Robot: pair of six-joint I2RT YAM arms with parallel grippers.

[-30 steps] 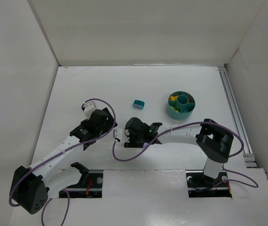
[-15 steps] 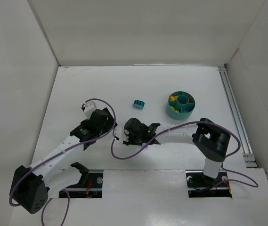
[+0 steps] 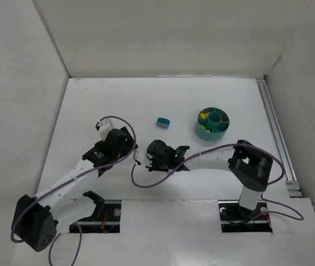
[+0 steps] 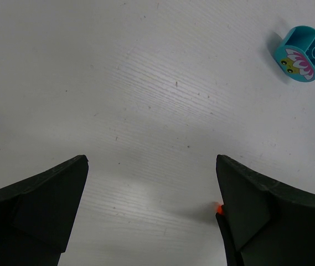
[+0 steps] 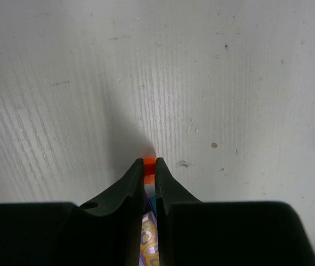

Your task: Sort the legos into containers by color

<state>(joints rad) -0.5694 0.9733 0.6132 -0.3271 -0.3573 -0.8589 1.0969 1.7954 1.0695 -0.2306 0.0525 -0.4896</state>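
Note:
My right gripper (image 5: 149, 166) is shut on a tiny orange-red lego (image 5: 149, 163) down at the table surface; something purple and teal shows further back between its jaws. In the top view this gripper (image 3: 140, 159) sits mid-table, close to my left gripper (image 3: 128, 148). My left gripper (image 4: 151, 188) is open and empty, well above the table; a speck of the orange-red lego (image 4: 219, 208) peeks out by its right finger. A teal lego (image 3: 163, 122) with a flower face lies apart, also in the left wrist view (image 4: 301, 54). The teal divided bowl (image 3: 221, 127) stands at the right and holds yellow-green pieces.
White walls enclose the table on the left, back and right. A metal rail (image 3: 274, 133) runs along the right edge. Purple cables loop off both arms near the grippers.
My right wrist has shifted slightly between the earlier frames and now, staying near the left gripper. The left arm, the teal lego and the bowl have not moved.

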